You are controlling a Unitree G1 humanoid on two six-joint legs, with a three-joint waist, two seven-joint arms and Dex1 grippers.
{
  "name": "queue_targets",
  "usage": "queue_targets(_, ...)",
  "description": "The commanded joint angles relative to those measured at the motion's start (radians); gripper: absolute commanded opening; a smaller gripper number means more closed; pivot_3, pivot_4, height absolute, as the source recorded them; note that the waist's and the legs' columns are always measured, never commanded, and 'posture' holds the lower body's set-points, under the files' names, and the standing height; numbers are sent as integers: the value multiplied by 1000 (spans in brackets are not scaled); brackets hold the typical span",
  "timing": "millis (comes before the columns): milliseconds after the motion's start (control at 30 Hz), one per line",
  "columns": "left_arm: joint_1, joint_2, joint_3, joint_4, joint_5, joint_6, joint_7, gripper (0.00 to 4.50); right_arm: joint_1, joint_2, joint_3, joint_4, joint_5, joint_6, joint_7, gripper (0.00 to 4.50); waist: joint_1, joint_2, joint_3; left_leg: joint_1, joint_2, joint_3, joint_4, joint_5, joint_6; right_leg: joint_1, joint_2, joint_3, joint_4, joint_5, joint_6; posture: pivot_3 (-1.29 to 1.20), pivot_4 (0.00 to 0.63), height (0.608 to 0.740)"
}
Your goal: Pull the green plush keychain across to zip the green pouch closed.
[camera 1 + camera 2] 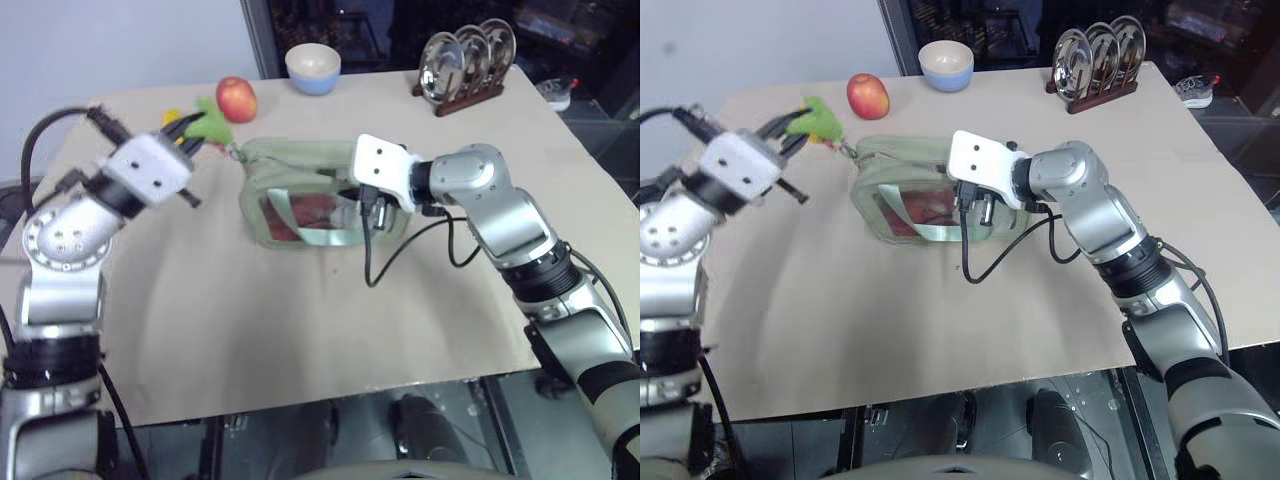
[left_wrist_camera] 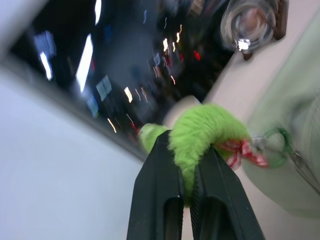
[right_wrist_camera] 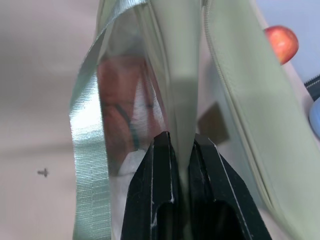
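Note:
The pale green pouch (image 1: 300, 195) with a clear front panel stands in the middle of the table. At its left end the lime-green plush keychain (image 2: 202, 132), with red-pink trim and a ring linking it to the zipper, is pinched between the black fingers of my left gripper (image 1: 200, 130), held up off the table. My right gripper (image 3: 181, 147) is shut on the pouch's pale green fabric at its right end (image 1: 362, 205), holding it in place. The pouch's strap (image 3: 87, 150) hangs beside that grip.
A red apple (image 1: 236, 98) and a yellow item (image 1: 173, 116) lie behind the keychain at the back left. A light bowl (image 1: 313, 68) and a rack of metal dishes (image 1: 468, 58) stand along the far edge. The table's front half is bare tan surface (image 1: 300, 330).

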Motion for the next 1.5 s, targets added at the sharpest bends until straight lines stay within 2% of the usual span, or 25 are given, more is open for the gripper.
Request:
queue_targets(33, -96, 59, -99, 73, 109, -180, -39, 57, -2, 4, -7, -5, 2, -9, -7, 0, 0, 0, 0, 0, 0, 0, -1, 0, 0, -1, 0, 1, 0, 0, 0, 0, 150, 740)
queue_targets(100, -162, 78, -158, 129, 140, -227, -76, 57, -3, 7, -6, -1, 1, -11, -10, 0, 0, 0, 0, -3, 0, -1, 0, 0, 0, -3, 1, -1, 1, 0, 0, 0, 150, 740)
queue_targets(167, -215, 81, -197, 183, 153, -246, -98, 766, -3, 10, -7, -1, 0, -12, -13, 0, -1, 0, 0, -10, 0, -2, 4, 0, 0, -9, 1, -2, 4, 0, 0, 0, 150, 740)
queue_targets(200, -241, 77, -210, 215, 159, -266, -97, 927, -2, 12, -8, -1, 0, -10, -16, 0, -1, 0, 0, -12, 0, -2, 6, 0, 0, -11, 1, -3, 5, 0, 0, 0, 150, 740)
queue_targets(267, -275, 72, -227, 264, 150, -296, -107, 1937, -1, 14, -10, -3, 0, -8, -21, 0, -2, 0, 0, -13, -2, -2, 7, 0, 0, -12, 1, -4, 7, 0, 0, 0, 150, 740)
queue_targets(300, -283, 70, -229, 278, 120, -296, -126, 1937, 0, 15, -11, -4, 0, -6, -24, 0, -2, 0, 0, -13, -3, -2, 8, 0, 0, -12, 1, -5, 8, 0, 0, 0, 150, 740)
queue_targets(400, -260, 61, -193, 271, -83, -165, -248, 1937, 3, 13, -13, -5, 0, -4, -29, 0, -3, 0, 0, -13, -3, -2, 8, 0, 0, -12, 1, -5, 9, 0, 0, 0, 150, 740)
queue_targets(467, -173, 79, -142, 210, -320, 39, -401, 1937, 5, 10, -13, -5, 0, -5, -29, 0, -9, 0, 0, -12, -2, -2, 9, 0, 0, -12, 1, -5, 10, 0, 0, 0, 150, 740)
queue_targets(533, -88, 90, -64, 166, -503, 239, -479, 1937, 5, 9, -14, -2, 0, -8, -30, 0, -20, 0, 0, -12, -2, -1, 9, 0, 0, -13, 1, -5, 13, 0, 0, 0, 150, 740)
queue_targets(600, 16, 103, 16, 143, -621, 367, -538, 1937, 6, 8, -14, -1, 1, -9, -30, 0, -31, 0, 0, -12, -2, -2, 10, 0, 0, -13, 0, -6, 13, 0, 0, 0, 150, 740)
queue_targets(667, 118, 86, 97, 104, -716, 493, -521, 1937, 6, 6, -14, -2, 2, -12, -28, 0, -32, 0, 0, -11, -2, -2, 10, 0, 0, -13, 1, -6, 14, 0, 0, 0, 150, 740)
queue_targets(733, 204, 49, 135, 72, -716, 532, -468, 1937, 6, 2, -14, -3, 4, -14, -25, 0, -27, 0, 0, -11, -1, -2, 11, 0, 0, -13, 0, -7, 14, 0, 0, 0, 150, 740)
queue_targets(900, 312, -77, 132, -27, -722, 605, -358, 1937, 2, -9, -11, 1, 5, -23, -12, 0, -10, 0, 0, -10, -2, -3, 13, 0, 0, -10, -2, -8, 15, 0, 0, 0, 150, 740)
queue_targets(1033, 302, -161, 94, -39, -667, 612, -295, 1937, -1, -16, -10, -3, 6, -21, -4, 0, -2, -1, 0, -11, -2, -4, 15, 0, 0, -10, -3, -9, 16, 0, 0, 0, 150, 740)
queue_targets(1200, 222, -224, 41, 16, -570, 566, -236, 1937, -5, -21, -12, 0, 6, -23, 1, 0, 2, -1, -1, -11, -2, -4, 15, 0, 0, -10, -3, -9, 16, 0, 0, 0, 150, 740)
queue_targets(1333, 177, -249, -5, 40, -521, 540, -253, 1937, -7, -25, -13, -3, 5, -13, 5, 0, 0, -1, -1, -11, -2, -3, 16, 0, 0, -10, -3, -9, 16, 0, 0, 0, 150, 740)
queue_targets(1367, 171, -253, -9, 46, -515, 534, -255, 1551, -8, -34, -6, -5, -2, -21, 12, 0, 0, -1, -1, -11, -2, -3, 16, 0, 0, -10, -3, -8, 16, 0, 0, 0, 150, 740)
queue_targets(1433, 165, -261, -9, 48, -513, 531, -258, 1219, -7, -44, -7, -7, -5, -42, 18, 0, 0, -1, -1, -11, -2, -4, 16, 0, 0, -10, -3, -9, 16, 0, 0, 0, 150, 740)
queue_targets(1500, 167, -264, -8, 38, -513, 530, -264, 103, -7, -45, -26, -23, 12, -28, 19, 850, 1, -1, -1, -11, -2, -4, 16, 0, 0, -10, -3, -9, 16, 0, 0, 0, 150, 740)
